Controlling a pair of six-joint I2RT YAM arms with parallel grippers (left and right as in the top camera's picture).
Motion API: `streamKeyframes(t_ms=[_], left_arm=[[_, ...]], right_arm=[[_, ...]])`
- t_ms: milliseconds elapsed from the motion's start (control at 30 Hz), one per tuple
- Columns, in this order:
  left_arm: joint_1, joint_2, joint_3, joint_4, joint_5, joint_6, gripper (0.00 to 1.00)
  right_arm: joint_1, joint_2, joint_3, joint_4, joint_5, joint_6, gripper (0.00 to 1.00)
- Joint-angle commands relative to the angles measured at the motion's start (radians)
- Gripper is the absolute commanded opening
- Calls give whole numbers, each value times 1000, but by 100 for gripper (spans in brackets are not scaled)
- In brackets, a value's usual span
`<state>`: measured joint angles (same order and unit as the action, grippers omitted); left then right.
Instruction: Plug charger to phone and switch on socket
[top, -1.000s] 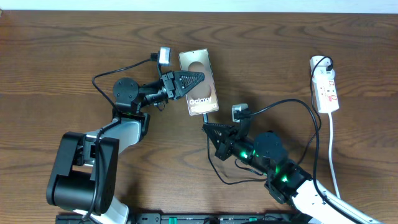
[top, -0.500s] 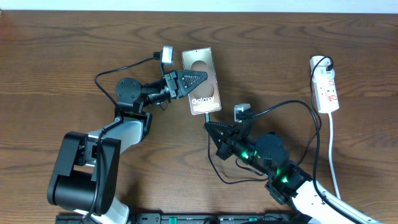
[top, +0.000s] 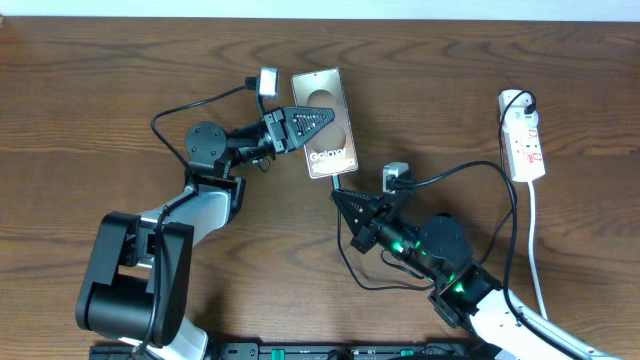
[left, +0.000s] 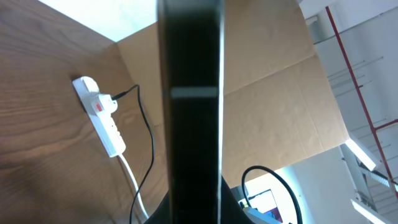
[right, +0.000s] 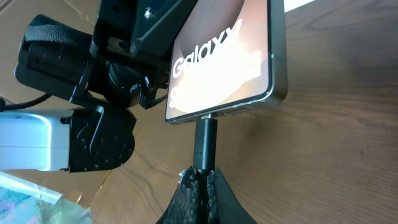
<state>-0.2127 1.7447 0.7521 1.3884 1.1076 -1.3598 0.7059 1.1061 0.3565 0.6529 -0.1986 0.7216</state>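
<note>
The phone (top: 327, 142) is a glossy bronze slab with white "Galaxy" lettering, held tilted above the table. My left gripper (top: 318, 122) is shut on its side. In the left wrist view the phone (left: 189, 106) shows edge-on as a dark bar. My right gripper (top: 340, 196) is shut on the charger's black plug tip (right: 204, 146), which meets the phone's bottom edge (right: 224, 111). The black charger cable (top: 455, 167) loops back to a white adapter (top: 517, 99) in the socket (top: 526, 145), a white power strip at the right. It also shows in the left wrist view (left: 102, 121).
The power strip's thick white cord (top: 535, 250) runs down the right side toward the front edge. A loop of black cable (top: 350, 265) lies on the table under my right arm. A cardboard wall (left: 280, 99) stands behind the table.
My right gripper has moved slightly up, keeping the plug tip at the phone's bottom edge. My left gripper has shifted the phone slightly up and right.
</note>
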Motion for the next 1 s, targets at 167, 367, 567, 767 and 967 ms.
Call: streamKeyframes(t_ms=[167, 367, 567, 767, 967], left_arm=[[-91, -11, -31, 1, 270, 78, 7], [-91, -11, -31, 1, 270, 172, 7], [-89, -11, -31, 0, 270, 303, 8], [-56, -11, -31, 0, 269, 371, 8], [-32, -11, -31, 0, 246, 381, 8]], right_arm=[[-56, -15, 66, 58, 146, -39, 5], [-56, -16, 66, -76, 9, -40, 9], [-56, -68, 66, -257, -50, -80, 18], [-55, -232, 66, -511, -74, -118, 36], [-22, -420, 66, -773, 37, -125, 46]])
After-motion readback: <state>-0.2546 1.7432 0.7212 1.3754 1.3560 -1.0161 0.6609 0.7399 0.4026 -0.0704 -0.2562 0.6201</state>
